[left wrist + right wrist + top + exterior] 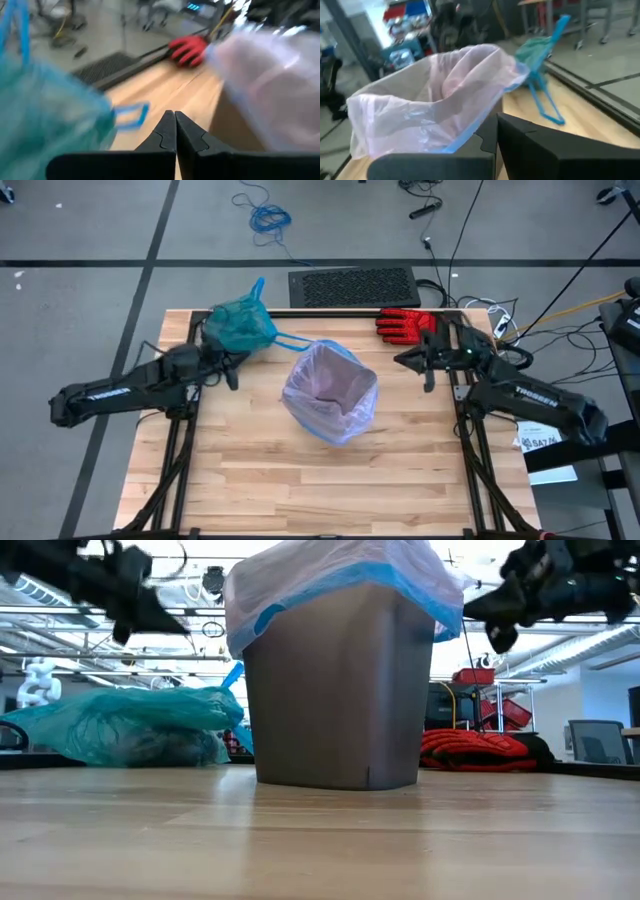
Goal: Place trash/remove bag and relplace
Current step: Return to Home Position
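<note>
Overhead, low, wrist views; shared bag (240, 327)

The lined bin (330, 392) stands on the table (300, 480) between my left gripper (232, 372) and right gripper (415, 362). The bag (240, 325) lies just beyond my left gripper, the glove (403, 323) just beyond my right.

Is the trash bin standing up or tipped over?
Standing up: the bin sits flat on the table, its pink bag folded over the rim on top.

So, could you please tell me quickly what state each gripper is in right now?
Left gripper: closed, empty, by the teal bag.
Right gripper: closed, empty, by the glove.
</note>
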Available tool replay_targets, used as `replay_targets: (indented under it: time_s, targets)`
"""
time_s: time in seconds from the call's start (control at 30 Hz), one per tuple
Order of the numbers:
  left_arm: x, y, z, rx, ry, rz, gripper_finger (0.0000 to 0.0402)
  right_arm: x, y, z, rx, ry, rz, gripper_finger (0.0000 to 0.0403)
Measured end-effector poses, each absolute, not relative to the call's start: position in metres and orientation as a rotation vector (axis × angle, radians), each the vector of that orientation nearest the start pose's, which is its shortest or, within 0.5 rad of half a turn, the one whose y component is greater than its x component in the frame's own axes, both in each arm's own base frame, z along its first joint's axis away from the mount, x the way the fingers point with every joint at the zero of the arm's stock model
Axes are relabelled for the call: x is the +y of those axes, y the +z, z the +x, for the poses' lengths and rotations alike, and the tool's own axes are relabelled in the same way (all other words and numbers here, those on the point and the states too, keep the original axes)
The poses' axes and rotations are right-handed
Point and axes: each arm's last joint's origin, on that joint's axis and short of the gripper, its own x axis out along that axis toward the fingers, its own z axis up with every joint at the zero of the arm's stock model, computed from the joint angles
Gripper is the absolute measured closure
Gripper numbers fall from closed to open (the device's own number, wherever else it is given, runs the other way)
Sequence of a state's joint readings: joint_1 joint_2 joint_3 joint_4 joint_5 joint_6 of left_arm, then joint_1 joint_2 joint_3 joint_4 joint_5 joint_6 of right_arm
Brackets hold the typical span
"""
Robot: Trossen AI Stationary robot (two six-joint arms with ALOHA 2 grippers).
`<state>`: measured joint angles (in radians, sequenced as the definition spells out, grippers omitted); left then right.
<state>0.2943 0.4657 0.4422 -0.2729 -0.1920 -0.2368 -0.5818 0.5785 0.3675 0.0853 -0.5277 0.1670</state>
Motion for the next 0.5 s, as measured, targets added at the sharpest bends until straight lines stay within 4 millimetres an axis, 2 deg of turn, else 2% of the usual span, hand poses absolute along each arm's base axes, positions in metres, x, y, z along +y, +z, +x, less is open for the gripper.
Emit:
replay_targets:
  time_s: [0.1, 0.3, 0.5]
  targets:
    - [0.040, 0.224, 0.112, 0.234, 0.534, -0.265, 0.0402, -0.064, 0.237, 0.113, 0.045, -0.119, 0.251, 0.0403]
    - [0.038, 0.222, 0.101, 0.146, 0.580, -0.275, 0.0402, -0.054, 0.229, 0.092, -0.046, -0.262, 0.235, 0.0403]
    - [0.039, 0.217, 0.090, 0.172, 0.718, -0.255, 0.0402, -0.051, 0.213, 0.082, -0.041, -0.386, 0.253, 0.0403]
